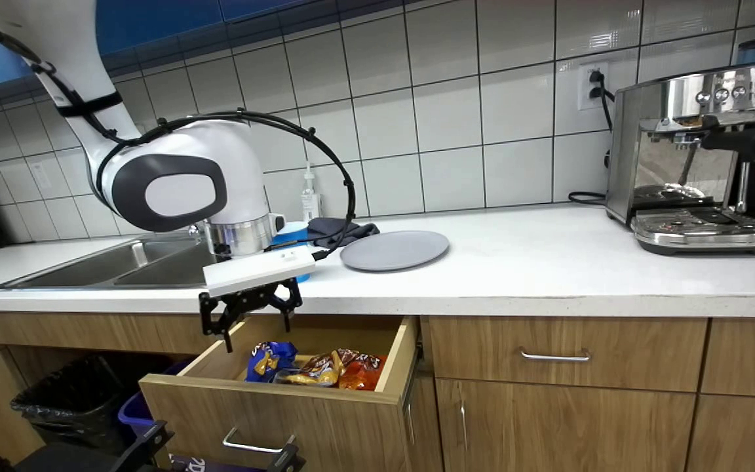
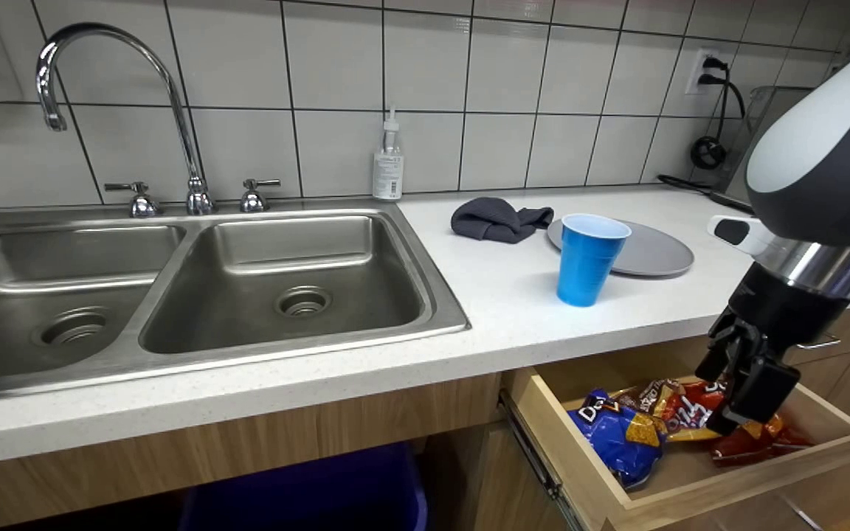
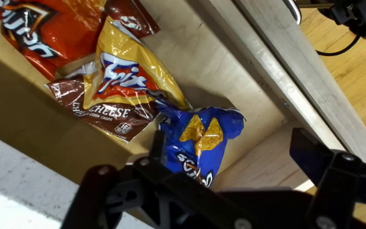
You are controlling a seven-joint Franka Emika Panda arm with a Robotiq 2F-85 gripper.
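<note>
Spread wide, the hand (image 1: 257, 338) hangs over a pulled-out drawer (image 1: 272, 413) beneath a tile-backed white counter (image 1: 522, 262).

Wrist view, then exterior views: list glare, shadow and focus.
Wrist view: glints on the yellow bag, blue bag sharp, gripper dark and slightly soft, counter partly washed out, deep shadow along the counter side of the drawer; in an exterior view: reflections on the coffee machine; in both exterior views: glints on the tiles.
</note>
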